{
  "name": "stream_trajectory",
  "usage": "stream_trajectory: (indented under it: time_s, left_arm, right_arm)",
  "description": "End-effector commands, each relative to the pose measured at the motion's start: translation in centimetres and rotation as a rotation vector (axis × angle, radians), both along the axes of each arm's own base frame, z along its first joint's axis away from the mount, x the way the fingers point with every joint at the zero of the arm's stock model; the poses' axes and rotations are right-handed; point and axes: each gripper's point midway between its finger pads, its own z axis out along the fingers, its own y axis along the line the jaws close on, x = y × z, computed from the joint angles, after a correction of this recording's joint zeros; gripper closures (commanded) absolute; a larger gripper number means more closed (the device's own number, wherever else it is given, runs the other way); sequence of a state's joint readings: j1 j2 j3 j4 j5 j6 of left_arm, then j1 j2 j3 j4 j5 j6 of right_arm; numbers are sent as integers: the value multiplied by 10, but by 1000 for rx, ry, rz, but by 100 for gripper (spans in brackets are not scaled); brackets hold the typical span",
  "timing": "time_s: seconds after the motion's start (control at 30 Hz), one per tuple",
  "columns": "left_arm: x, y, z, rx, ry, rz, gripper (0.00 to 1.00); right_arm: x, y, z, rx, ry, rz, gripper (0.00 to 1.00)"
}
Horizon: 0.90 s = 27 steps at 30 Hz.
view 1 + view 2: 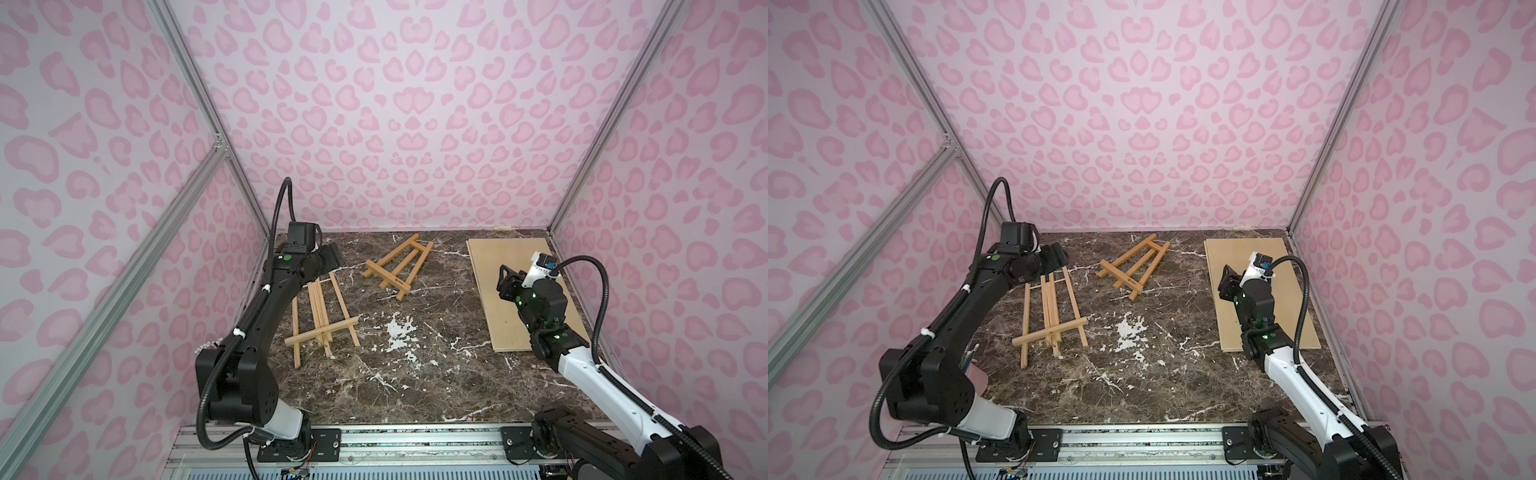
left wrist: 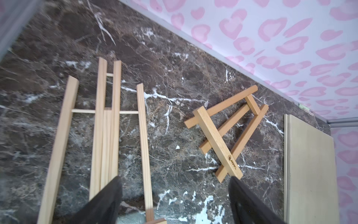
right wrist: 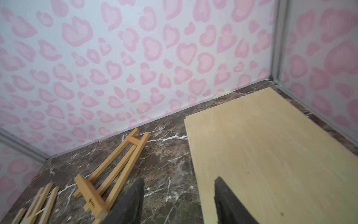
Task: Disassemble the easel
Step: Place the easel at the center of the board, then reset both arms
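Easel frame (image 1: 318, 311) lies flat at the left of the marble table (image 1: 415, 374), its long axis running near to far with the ledge bar nearest you. The smaller stand (image 1: 388, 275) slants toward the far right. The left gripper (image 1: 332, 257) and the right gripper (image 1: 507, 278), which is over the board (image 1: 486, 257), are both spread and empty.

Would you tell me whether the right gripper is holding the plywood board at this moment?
No, the right gripper hangs open and empty above the board.

pale easel frame (image 2: 60, 147), lower ends cropped
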State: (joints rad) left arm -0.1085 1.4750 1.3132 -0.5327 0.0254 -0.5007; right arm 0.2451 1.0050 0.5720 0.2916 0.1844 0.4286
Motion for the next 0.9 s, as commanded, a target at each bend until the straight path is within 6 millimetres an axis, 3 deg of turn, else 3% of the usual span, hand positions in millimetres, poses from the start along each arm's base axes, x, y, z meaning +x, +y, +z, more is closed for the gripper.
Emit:
stream_trajectory:
  time_s: [0.0, 0.17, 0.2, 0.3, 0.43, 0.53, 0.7, 0.87]
  left_arm:
    - [8, 21, 37, 107, -226, 55, 13]
    - [-11, 38, 62, 213, -478, 91, 11]
    - [-14, 39, 68, 238, -550, 84, 1]
    - [-21, 43, 68, 316, -619, 75, 2]
    - [-22, 61, 34, 427, -537, 118, 2]
    - [-15, 63, 17, 434, -522, 110, 2]
    - [1, 66, -17, 454, -435, 19, 2]
    - [-3, 85, -44, 513, -430, 28, 3]
  right_arm:
    - [-8, -37, 12, -59, -103, -176, 2]
    - [-16, -63, 0, -122, -104, -308, 2]
    - [-18, -70, -4, -134, -89, -349, 2]
    - [-24, -93, -15, -138, -42, -473, 1]
    - [-31, -109, -26, -157, -36, -540, 2]
    - [-32, -114, -37, -212, -31, -531, 2]
    - [-25, -94, -44, -365, -87, -334, 2]
    - [-24, -90, -58, -442, -69, -296, 2]
